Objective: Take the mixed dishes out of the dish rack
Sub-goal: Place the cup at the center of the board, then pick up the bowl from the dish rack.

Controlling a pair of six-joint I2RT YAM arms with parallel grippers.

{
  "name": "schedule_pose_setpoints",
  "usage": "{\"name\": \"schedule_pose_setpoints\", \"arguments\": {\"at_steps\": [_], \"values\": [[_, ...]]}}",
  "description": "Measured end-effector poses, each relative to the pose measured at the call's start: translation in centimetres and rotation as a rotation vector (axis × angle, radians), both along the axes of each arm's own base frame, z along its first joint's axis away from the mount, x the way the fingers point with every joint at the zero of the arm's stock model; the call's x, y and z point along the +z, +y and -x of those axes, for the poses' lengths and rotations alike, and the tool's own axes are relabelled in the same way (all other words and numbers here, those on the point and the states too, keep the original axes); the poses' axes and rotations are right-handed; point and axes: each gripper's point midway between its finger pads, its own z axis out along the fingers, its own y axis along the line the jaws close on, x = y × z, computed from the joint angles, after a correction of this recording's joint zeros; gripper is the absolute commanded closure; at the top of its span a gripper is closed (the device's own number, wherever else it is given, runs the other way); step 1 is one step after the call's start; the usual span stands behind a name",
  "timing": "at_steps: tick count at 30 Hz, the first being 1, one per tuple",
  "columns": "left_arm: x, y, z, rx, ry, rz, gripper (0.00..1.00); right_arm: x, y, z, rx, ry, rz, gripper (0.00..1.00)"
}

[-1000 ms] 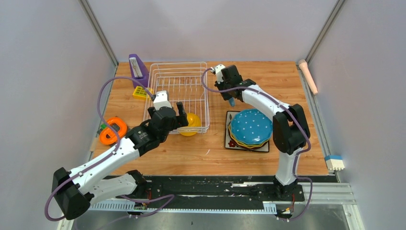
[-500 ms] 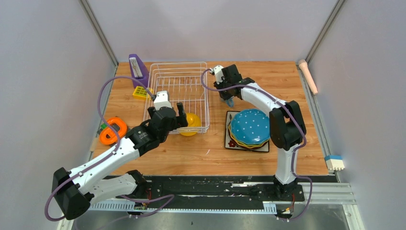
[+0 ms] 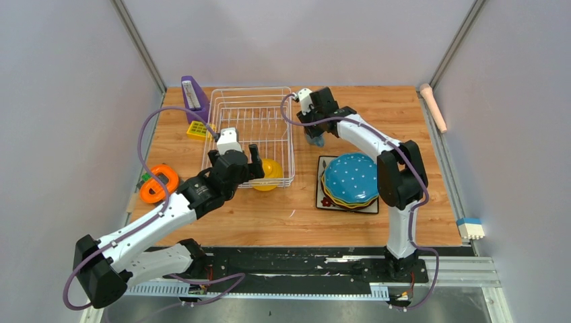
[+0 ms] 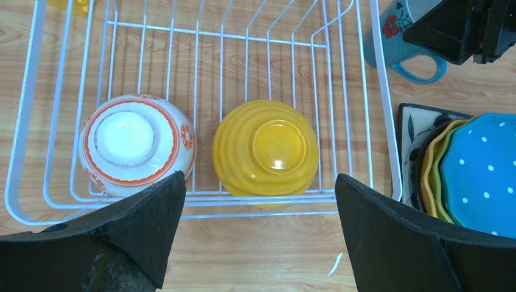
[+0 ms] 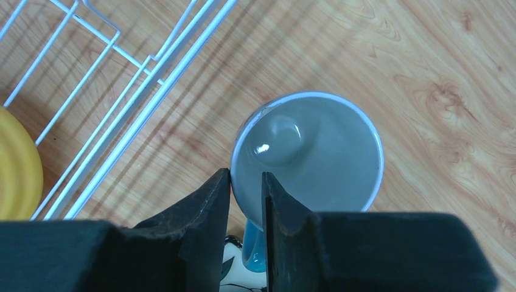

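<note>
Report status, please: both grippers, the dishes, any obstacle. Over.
Left gripper open above dish rack. Right gripper slightly open astride mug rim, mug on table. Yellow bowl, red-and-white bowl upside down in rack. Nothing blocks them.

blue-grey mug [image 5: 316, 158] upright | end effector [image 5: 246, 182] slightly parted astride its rim | dish rack [image 5: 148, 109] left

Both arms have glossy white shells over chunky black joints. The left arm [image 3: 155, 219], nearer than the dish rack [image 3: 249, 111], trails a purple cable [image 3: 143, 134]. The right arm [image 3: 367, 138], right of the rack, carries a matching one. Each wrist has a small white box [image 3: 228, 140]. The left gripper [image 4: 258, 177] has broad, matte black wedge fingers [image 4: 389, 237] with a grainy surface. The right gripper [image 5: 245, 176] has the same black fingers, tapering to blunt tips.
</note>
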Motion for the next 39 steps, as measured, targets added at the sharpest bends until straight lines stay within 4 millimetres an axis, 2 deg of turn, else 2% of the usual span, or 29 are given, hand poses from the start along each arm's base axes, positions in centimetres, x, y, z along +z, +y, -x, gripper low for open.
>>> {"name": "schedule_pose_setpoints", "arguments": {"at_steps": [5,6,7,8,13,17,19,22,26,29,32,35,39], "values": [[-0.2,0.0,-0.1,0.000,0.005,-0.005,0.00,0.4,0.3,-0.1,0.008,-0.002,-0.014,0.49],[-0.3,0.0,-0.1,0.001,0.006,-0.007,0.00,0.8,0.5,-0.2,0.011,-0.008,-0.020,0.22],[-0.3,0.0,-0.1,0.001,0.008,-0.008,0.00,1.2,0.7,-0.4,0.013,-0.015,-0.030,0.05],[-0.4,-0.1,-0.1,0.001,0.010,-0.010,0.00,1.5,0.8,-0.5,0.006,-0.017,-0.042,0.01],[-0.8,-0.2,-0.1,-0.005,0.024,-0.015,0.00,3.2,1.0,-0.7,-0.015,-0.037,-0.074,0.00],[-0.8,-0.7,-0.2,-0.022,0.038,-0.010,0.00,6.0,-0.2,-0.2,-0.109,-0.078,-0.105,0.00],[-0.6,-1.1,-0.3,-0.035,0.041,-0.006,0.00,7.8,-2.0,1.0,-0.204,-0.115,-0.120,0.00],[-0.6,-1.7,-0.4,-0.061,0.059,-0.009,0.00,10.3,-5.7,3.7,-0.357,-0.186,-0.144,0.00],[-1.9,-2.6,-0.7,-0.105,0.109,-0.032,0.00,11.8,-10.5,8.1,-0.546,-0.255,-0.207,0.00],[-3.4,-2.9,-1.0,-0.121,0.163,-0.059,0.00,11.7,-13.3,11.9,-0.646,-0.273,-0.290,0.00],[-4.5,-2.8,-1.5,-0.117,0.207,-0.075,0.00,10.7,-15.2,14.8,-0.713,-0.283,-0.347,0.00],[-5.4,-2.8,-1.8,-0.121,0.237,-0.084,0.00,8.1,-17.1,17.0,-0.798,-0.281,-0.364,0.00],[-6.4,-3.3,-2.5,-0.135,0.275,-0.089,0.00,5.1,-18.9,18.8,-0.893,-0.266,-0.355,0.00]]}}
